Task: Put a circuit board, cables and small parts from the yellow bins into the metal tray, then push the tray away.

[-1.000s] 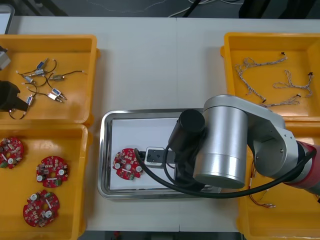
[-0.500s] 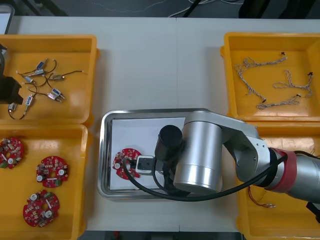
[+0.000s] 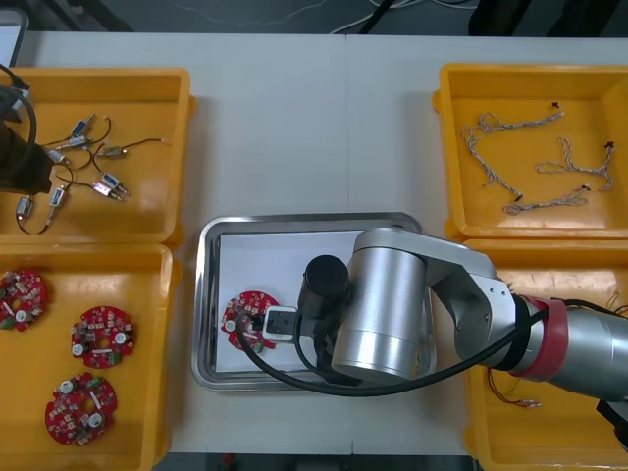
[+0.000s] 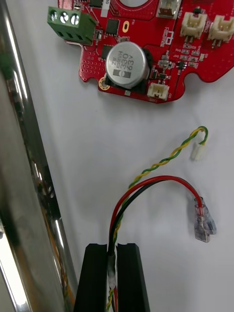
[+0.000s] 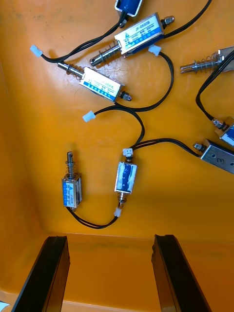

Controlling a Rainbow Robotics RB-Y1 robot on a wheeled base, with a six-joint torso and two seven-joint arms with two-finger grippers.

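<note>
Red and yellow cable [image 4: 155,181] sits loose between the black fingers [image 4: 130,278] of the right gripper [image 4: 112,249]. The jaws are just opening around its bundled strands, apart by little more than the cable's thickness. Beyond the fingertips the strands fan out over the white floor of the metal tray [image 4: 27,185]. A red lead loops round to a clear-sleeved terminal, and a twisted yellow-green pair ends in a small white plug. Past both ends, and not touching them, lies a round red circuit board [image 4: 146,44] with a green terminal block and a silver capacitor. The tray's shiny wall runs just beside the fingers.

In the front view the right arm [image 3: 392,304] reaches over the tray from the right and covers much of it. The board shows in the tray's left part, near the left wall.

Over at the table's left edge, the left gripper [image 5: 109,241] hangs above the far-left yellow bin [image 3: 118,77]. Its jaws stand wide apart with nothing between them. Small metal parts [image 5: 125,176] with thin black leads lie scattered on the bin floor ahead of its fingers.

Three more circuit boards [image 3: 102,337] rest in the near-left yellow bin [image 3: 147,294]. Twisted blue and white cables [image 3: 543,204] lie in the far-right yellow bin [image 3: 510,74]. The tray stands on the light table [image 3: 314,128] between the bins.
</note>
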